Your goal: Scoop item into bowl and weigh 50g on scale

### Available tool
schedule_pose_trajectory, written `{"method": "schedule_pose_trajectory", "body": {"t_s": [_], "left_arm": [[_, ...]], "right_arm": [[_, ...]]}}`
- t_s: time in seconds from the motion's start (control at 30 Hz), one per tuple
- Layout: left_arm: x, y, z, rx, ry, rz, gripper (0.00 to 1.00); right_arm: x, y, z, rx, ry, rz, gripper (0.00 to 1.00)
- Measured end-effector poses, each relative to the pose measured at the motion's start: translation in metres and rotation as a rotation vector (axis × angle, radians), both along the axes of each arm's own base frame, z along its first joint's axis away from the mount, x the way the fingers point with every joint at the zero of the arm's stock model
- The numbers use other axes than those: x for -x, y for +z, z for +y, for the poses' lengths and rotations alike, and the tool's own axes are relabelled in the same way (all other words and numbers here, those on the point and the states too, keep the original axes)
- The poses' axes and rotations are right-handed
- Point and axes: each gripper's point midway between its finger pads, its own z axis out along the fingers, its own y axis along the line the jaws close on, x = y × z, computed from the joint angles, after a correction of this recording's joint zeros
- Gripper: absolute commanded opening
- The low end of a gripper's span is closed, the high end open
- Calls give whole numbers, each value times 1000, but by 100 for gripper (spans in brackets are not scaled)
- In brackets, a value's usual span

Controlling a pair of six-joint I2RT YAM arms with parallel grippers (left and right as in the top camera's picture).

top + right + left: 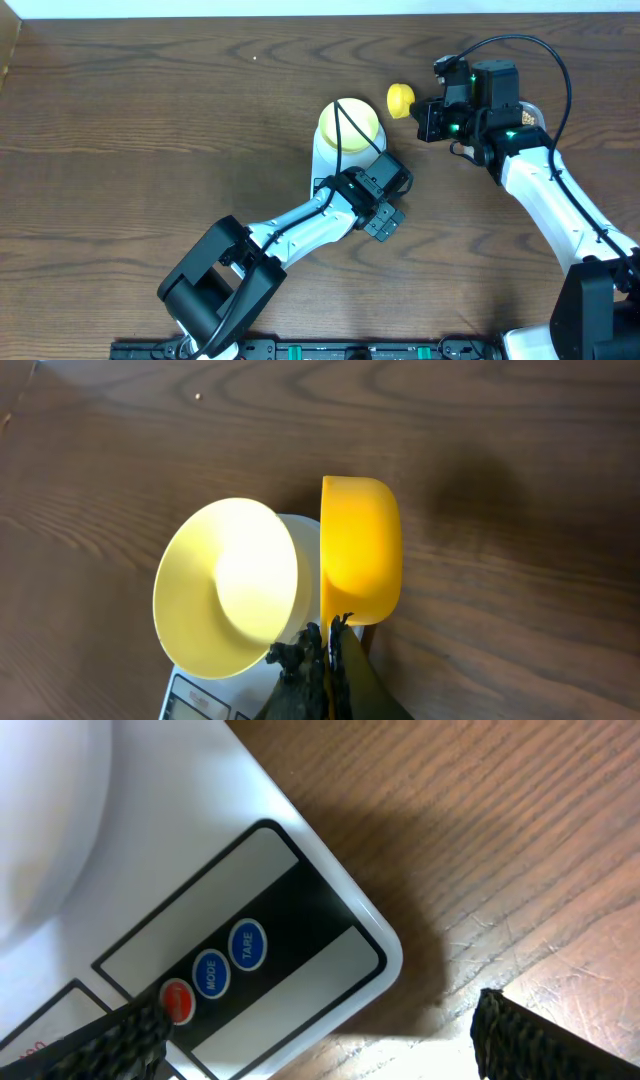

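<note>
Yellow scoop looks light and rigid, pinched at its handle end by the right end effector; left end effector hangs open.

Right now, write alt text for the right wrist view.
A yellow scoop, clamped in the jaws, is tipped on edge just right of a pale bowl showing no beans. The bowl sits on a white scale on a wooden table.
</note>
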Motion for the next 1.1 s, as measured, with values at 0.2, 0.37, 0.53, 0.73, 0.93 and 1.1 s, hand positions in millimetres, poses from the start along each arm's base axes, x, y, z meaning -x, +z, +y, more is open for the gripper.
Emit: {"method": "schedule_pose_trajectory", "body": {"t_s": [0.2, 0.37, 0.53, 0.73, 0.93, 1.1], "left_arm": [[-1, 1, -1, 3, -8, -7, 98], [-1, 1, -1, 3, -11, -7, 98], [-1, 1, -1, 3, -11, -7, 98], [-1, 1, -2, 4, -12, -6, 98], [-1, 1, -3, 8, -13, -7, 98], [-1, 1, -3, 8, -13, -7, 98]], "right_arm": [[0, 0, 0, 0, 0, 0, 1], [0, 0, 0, 0, 0, 0, 1], [0, 0, 0, 0, 0, 0, 1], [0, 0, 0, 0, 0, 0, 1], [0, 0, 0, 0, 0, 0, 1], [0, 0, 0, 0, 0, 0, 1]]}}
